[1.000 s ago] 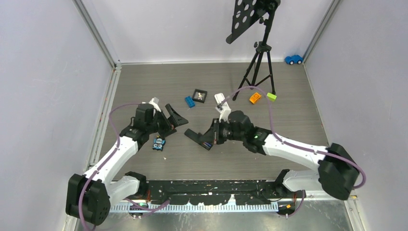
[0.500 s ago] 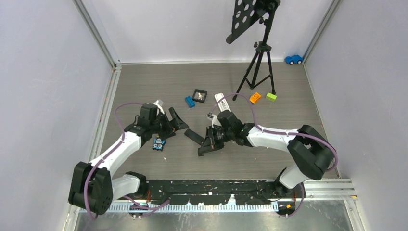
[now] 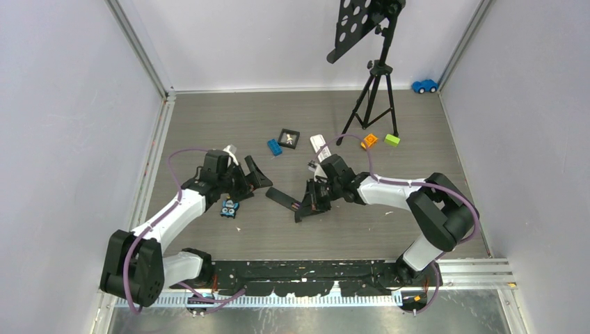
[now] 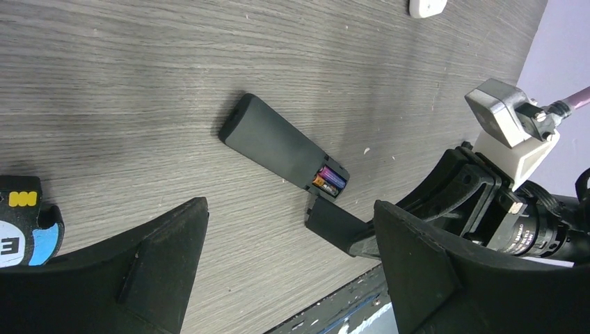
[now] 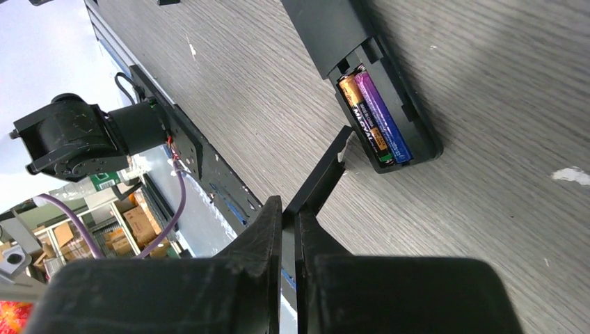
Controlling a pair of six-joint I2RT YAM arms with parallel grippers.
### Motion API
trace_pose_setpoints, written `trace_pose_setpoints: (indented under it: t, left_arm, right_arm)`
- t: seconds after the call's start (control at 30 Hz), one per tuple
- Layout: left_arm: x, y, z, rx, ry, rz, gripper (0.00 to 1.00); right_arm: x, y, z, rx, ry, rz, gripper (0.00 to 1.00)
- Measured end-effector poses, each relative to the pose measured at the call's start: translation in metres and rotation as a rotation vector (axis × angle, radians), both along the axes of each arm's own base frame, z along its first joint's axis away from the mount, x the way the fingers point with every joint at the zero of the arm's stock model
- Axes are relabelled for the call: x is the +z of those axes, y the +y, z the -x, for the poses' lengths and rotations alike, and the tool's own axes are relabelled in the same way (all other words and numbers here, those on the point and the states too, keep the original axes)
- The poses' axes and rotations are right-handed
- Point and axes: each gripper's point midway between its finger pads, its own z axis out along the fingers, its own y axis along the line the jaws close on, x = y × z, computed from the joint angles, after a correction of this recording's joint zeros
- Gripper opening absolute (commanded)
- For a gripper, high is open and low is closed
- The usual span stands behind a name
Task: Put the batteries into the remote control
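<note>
The black remote control (image 3: pixel 281 197) lies flat on the table between the arms, its battery bay open at the near end. Two batteries (image 5: pixel 372 118), one dark with orange and one purple-blue, lie side by side in the bay (image 4: pixel 329 179). My right gripper (image 5: pixel 287 205) is shut on the thin black battery cover (image 5: pixel 321 177), held tilted with its edge right at the bay's open end (image 4: pixel 337 226). My left gripper (image 4: pixel 291 205) stands open just left of the remote (image 4: pixel 278 147), with nothing between its fingers.
A blue toy block with eyes (image 3: pixel 229 207) lies by the left arm. Farther back are a blue brick (image 3: pixel 275 147), a small black frame (image 3: pixel 288 138), a white stick-shaped item (image 3: pixel 318 146), a tripod (image 3: pixel 376 97), orange (image 3: pixel 368 141) and green (image 3: pixel 392 140) bricks, and a blue car (image 3: pixel 424 85).
The right arm has swung its elbow inward and turned the wrist, carrying the cover to the remote's open end. The left gripper has moved slightly lower and stays open.
</note>
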Motion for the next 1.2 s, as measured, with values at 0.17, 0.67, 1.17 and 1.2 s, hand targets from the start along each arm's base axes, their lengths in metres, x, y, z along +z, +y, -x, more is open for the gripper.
trace_pose_setpoints:
  t: [0.17, 0.67, 1.17, 1.2]
  left_arm:
    - [-0.005, 0.003, 0.0, 0.013, -0.001, -0.014, 0.89]
    - [-0.034, 0.02, 0.008, 0.069, 0.038, -0.093, 0.89]
    - [-0.053, 0.017, 0.018, 0.054, 0.106, -0.084, 0.72]
    - [-0.055, 0.017, 0.021, 0.052, 0.115, -0.082, 0.74]
  right_arm:
    - [0.0, -0.003, -0.005, -0.008, -0.008, 0.014, 0.0]
    - [0.003, -0.012, -0.018, -0.063, -0.08, 0.022, 0.01]
    - [0.042, -0.013, -0.044, -0.11, -0.093, -0.182, 0.0]
    - [0.042, -0.015, -0.049, -0.12, -0.094, -0.184, 0.0]
